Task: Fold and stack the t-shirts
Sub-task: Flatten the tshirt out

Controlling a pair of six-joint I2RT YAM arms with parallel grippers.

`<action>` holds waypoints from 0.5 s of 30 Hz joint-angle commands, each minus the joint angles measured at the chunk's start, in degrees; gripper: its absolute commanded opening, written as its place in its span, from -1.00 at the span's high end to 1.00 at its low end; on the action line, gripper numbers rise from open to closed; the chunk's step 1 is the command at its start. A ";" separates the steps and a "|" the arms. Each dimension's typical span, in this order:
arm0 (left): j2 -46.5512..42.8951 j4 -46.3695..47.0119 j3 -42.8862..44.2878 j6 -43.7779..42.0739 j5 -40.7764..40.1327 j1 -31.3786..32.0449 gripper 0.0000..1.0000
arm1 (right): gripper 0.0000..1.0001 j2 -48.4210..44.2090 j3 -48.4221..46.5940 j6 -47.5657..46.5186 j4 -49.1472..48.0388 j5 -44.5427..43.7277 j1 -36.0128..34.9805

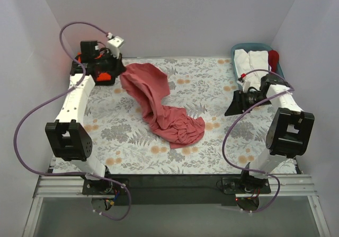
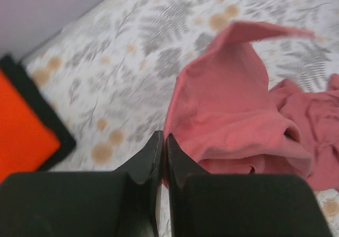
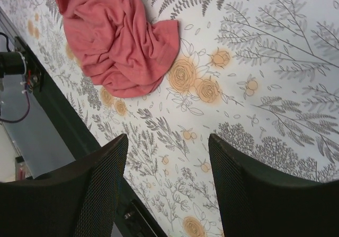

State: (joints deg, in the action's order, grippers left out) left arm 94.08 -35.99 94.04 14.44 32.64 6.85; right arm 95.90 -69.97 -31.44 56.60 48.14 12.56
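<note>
Top external view: my left gripper (image 2: pixel 163 140) is clamped on the edge of the rose-red shirt (image 1: pixel 161 107), which lies crumpled mid-surface (image 1: pixel 212 141). My right gripper (image 3: pixel 168 141) is spread apart, holding nothing, over bare surface.

The rose-red t-shirt (image 1: pixel 159 107) lies crumpled and unfolded across the middle of the table (image 1: pixel 212 88). It runs from the far left to a bunched heap nearer the centre. Its far-left end is raised, pinched in the left pincer (image 2: pixel 163 140). The orange t-shirt (image 2: pixel 21 125), folded square, rests on the black t-shirt (image 2: pixel 47 115) at far left.
</note>
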 commanded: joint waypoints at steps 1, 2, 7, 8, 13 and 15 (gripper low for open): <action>-0.04 -4.09 -6.13 4.46 2.25 -6.66 1.00 | -0.37 -0.01 -2.10 2.96 -2.62 0.30 -4.64; 0.13 -3.92 -7.54 4.63 1.99 -10.77 1.00 | -0.36 -0.10 -1.83 3.66 -3.42 -0.50 -5.95; -0.48 -2.95 -15.10 3.15 0.94 -16.78 1.00 | -0.31 -0.19 0.71 7.52 -10.01 -8.47 -16.06; -0.39 -3.47 -16.59 2.36 0.50 -17.39 1.00 | -0.29 0.34 0.89 7.88 -10.71 -9.81 -18.68; -0.74 -10.06 -21.34 -2.30 -2.32 -18.27 1.00 | -0.22 2.36 -0.25 8.68 -10.72 -16.74 -24.41; -1.53 -11.46 -24.77 -4.50 -3.55 -19.42 1.00 | -0.22 2.63 0.28 8.24 -10.72 -18.69 -27.22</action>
State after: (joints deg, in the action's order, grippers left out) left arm 95.35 -42.87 72.66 14.15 30.85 -11.31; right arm 98.15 -69.67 -23.92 47.13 35.00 -12.19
